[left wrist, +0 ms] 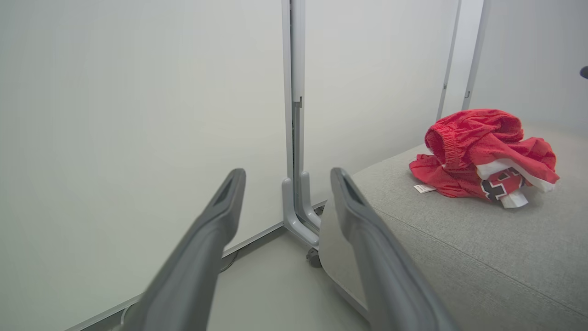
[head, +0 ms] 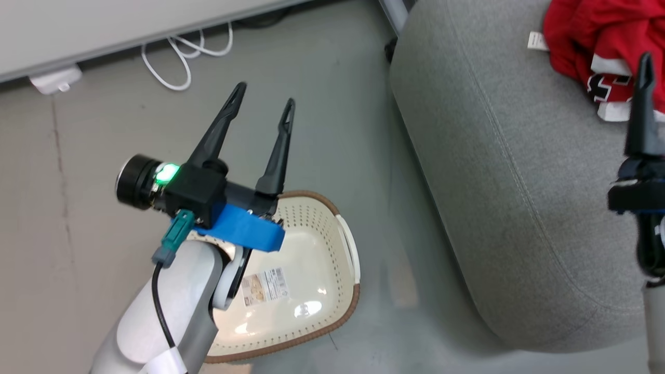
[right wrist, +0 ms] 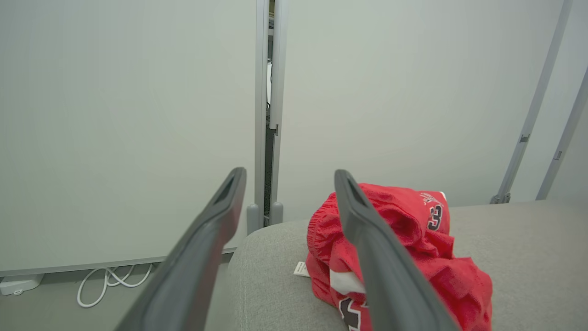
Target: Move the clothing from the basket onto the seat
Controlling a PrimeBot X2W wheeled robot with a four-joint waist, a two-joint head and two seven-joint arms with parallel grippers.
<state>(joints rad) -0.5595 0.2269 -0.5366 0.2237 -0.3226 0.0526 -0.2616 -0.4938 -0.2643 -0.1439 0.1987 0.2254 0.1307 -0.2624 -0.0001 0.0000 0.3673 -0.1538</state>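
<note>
On the grey seat, toward its far edge, you see the red clothing lying in a crumpled heap, with a white tag poking out at its side. Your right gripper is held level above the seat, short of that heap, fingers spread wide and gripping nothing. Your left gripper is also spread wide and holds nothing, poised above the floor beside the seat. Under your left arm the basket sits on the floor, near the seat but apart from it.
</note>
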